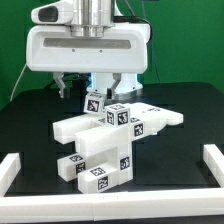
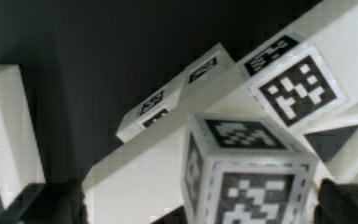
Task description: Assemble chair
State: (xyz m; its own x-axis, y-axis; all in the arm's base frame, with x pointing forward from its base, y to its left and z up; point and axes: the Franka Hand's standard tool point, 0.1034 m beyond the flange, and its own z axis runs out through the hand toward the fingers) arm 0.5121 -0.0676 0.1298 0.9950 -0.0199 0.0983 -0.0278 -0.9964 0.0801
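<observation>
The chair (image 1: 112,138) is a stack of chunky white tagged blocks and slabs in the middle of the black table. A small tagged cube (image 1: 95,101) stands at its top, toward the exterior view's left. My gripper (image 1: 95,87) hangs straight above that cube, open wide, with one finger on each side of it. In the wrist view a tagged post (image 2: 250,165) rises between the dark fingertips (image 2: 19,203), nearer one of them, and I see a gap on both sides. Long white slabs (image 2: 194,95) run diagonally behind it. Nothing is held.
A white border rail (image 1: 14,166) frames the table at the exterior view's left, right (image 1: 213,160) and front (image 1: 110,211). The same rail (image 2: 2,120) shows at the edge of the wrist view. A green wall stands behind the arm.
</observation>
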